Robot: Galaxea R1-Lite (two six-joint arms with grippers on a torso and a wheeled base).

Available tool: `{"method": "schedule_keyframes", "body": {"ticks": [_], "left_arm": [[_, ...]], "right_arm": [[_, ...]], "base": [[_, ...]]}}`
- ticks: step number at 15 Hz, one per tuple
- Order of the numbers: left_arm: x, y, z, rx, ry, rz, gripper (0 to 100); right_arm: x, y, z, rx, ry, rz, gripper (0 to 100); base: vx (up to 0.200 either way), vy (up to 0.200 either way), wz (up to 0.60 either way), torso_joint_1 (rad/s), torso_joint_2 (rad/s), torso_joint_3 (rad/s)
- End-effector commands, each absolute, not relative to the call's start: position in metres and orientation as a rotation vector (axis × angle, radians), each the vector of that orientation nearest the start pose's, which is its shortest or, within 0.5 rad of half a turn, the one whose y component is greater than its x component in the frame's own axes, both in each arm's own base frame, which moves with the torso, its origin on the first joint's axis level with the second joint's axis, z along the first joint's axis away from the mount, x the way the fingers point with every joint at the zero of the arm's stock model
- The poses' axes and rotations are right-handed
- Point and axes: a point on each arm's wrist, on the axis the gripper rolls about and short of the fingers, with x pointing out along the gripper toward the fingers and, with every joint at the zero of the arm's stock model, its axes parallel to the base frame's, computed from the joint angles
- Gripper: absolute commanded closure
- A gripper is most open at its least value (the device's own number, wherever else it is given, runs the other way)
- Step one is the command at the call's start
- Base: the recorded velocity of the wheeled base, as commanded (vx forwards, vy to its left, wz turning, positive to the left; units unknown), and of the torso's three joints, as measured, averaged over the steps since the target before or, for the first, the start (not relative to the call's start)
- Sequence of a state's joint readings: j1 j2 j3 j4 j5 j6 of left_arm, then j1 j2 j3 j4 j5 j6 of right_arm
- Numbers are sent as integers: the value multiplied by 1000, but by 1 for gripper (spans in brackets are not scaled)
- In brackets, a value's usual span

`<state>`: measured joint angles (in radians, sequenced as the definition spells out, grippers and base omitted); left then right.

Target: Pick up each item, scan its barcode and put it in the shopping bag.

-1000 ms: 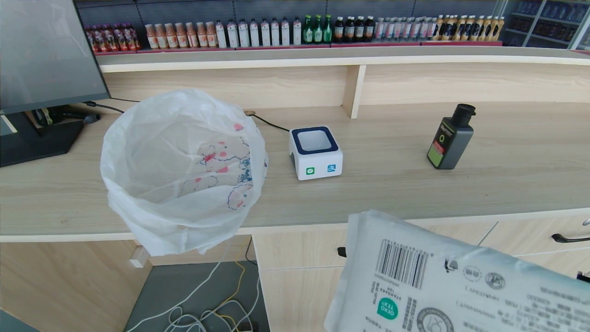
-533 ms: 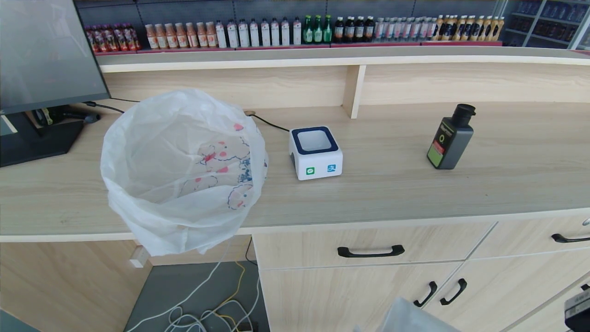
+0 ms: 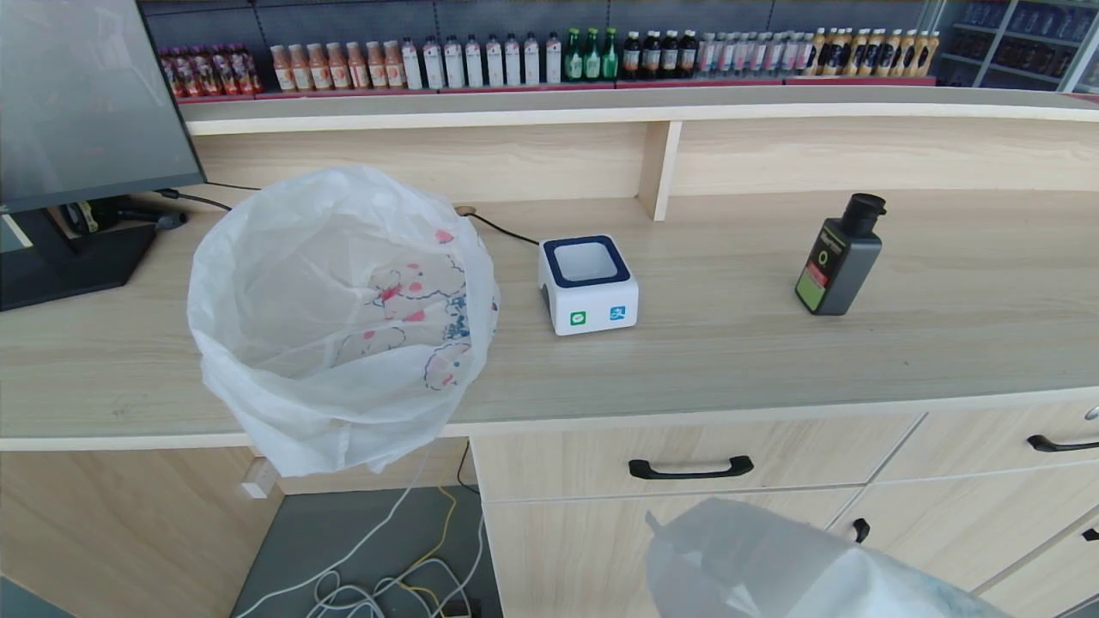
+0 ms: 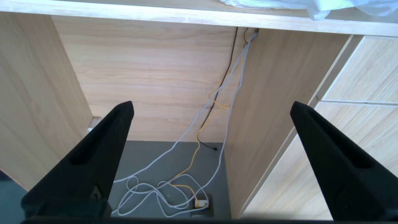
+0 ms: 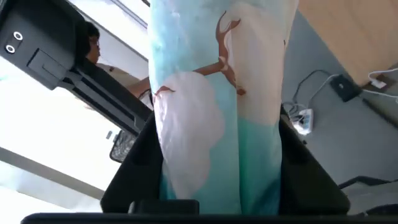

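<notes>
1. Left gripper (image 4: pixel 211 106): black fingers spread wide, nothing between them, low under the counter.
2. White translucent plastic shopping bag (image 3: pixel 343 318): mouth open, overhanging the wooden counter's (image 3: pixel 730 360) front edge.
3. White cube scanner with blue-rimmed window (image 3: pixel 588 285): just right of the bag.
4. Soft pale plastic pack (image 3: pixel 773 566): clamped in right gripper (image 5: pixel 217 155), before the drawers.
5. Dark bottle with green label (image 3: pixel 839 257): upright, counter right.

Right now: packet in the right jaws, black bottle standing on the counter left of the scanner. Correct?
No. The bottle stands on the counter right of the scanner, not left, as the head view shows. The packet is gripped as you said.
</notes>
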<state>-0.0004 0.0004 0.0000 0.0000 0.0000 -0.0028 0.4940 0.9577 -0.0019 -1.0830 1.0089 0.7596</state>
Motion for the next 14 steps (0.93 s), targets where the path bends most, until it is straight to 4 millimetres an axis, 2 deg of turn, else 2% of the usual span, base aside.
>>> {"method": "schedule_keyframes", "body": {"ticks": [1, 5, 9, 12, 14], "left_arm": [[-23, 0, 75, -3, 0, -2, 0], [-23, 0, 75, -3, 0, -2, 0], [-23, 0, 75, -3, 0, -2, 0], [-23, 0, 75, -3, 0, -2, 0], [-23, 0, 75, -3, 0, 0, 0]], "right_arm": [[69, 53, 154, 492, 368, 1417, 100], [93, 61, 139, 280, 271, 1285, 100], [112, 69, 125, 108, 250, 1144, 100], [129, 78, 131, -8, 183, 1037, 100], [139, 86, 143, -27, 126, 978, 100]], "base": [[0, 0, 0, 0, 0, 0], [0, 0, 0, 0, 0, 0], [0, 0, 0, 0, 0, 0], [0, 0, 0, 0, 0, 0], [0, 0, 0, 0, 0, 0]]}}
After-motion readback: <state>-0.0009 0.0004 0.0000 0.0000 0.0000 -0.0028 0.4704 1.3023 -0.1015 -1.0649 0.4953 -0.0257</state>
